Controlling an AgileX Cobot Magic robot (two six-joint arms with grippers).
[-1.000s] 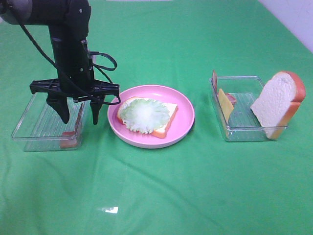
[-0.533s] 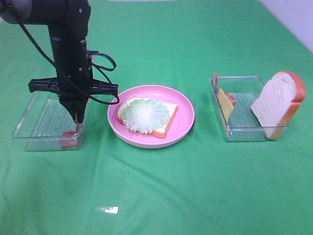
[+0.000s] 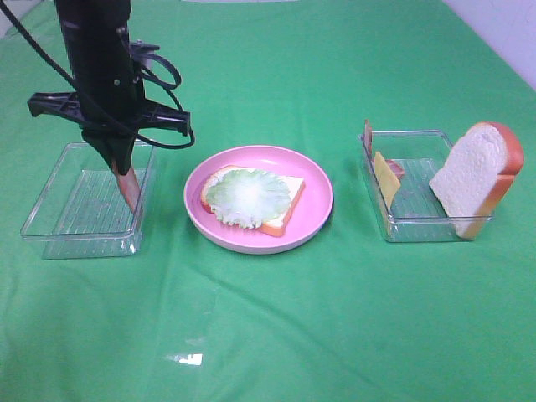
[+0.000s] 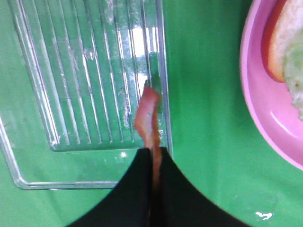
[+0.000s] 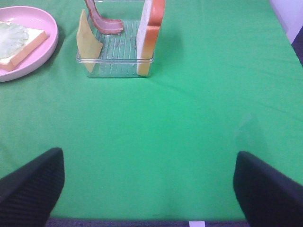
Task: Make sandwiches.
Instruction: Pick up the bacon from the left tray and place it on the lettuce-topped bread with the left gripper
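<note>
A bread slice (image 3: 283, 203) topped with pale green lettuce (image 3: 247, 196) lies on the pink plate (image 3: 318, 201). My left gripper (image 3: 120, 165) is shut on a reddish bacon strip (image 3: 128, 189) that dangles over the left clear tray (image 3: 59, 219). The left wrist view shows the bacon strip (image 4: 147, 118) pinched between the black fingers (image 4: 135, 189), close to the tray (image 4: 71, 71) wall. My right gripper (image 5: 147, 158) is open over bare cloth and holds nothing. It is well short of the right tray (image 5: 116, 59), which holds a cheese slice (image 5: 88, 39), a bacon strip (image 5: 105, 22) and an upright bread slice (image 5: 150, 33).
In the exterior view the right tray (image 3: 419, 228) stands right of the plate with its bread slice (image 3: 476, 176) leaning upright and the cheese (image 3: 386, 177) against the left wall. Green cloth covers the table. The plate edge (image 4: 265, 118) lies close beside the left tray.
The left gripper went from open over the left tray to shut on the bacon strip. It then rose, lifting the strip off the tray floor. The right side is unchanged.
</note>
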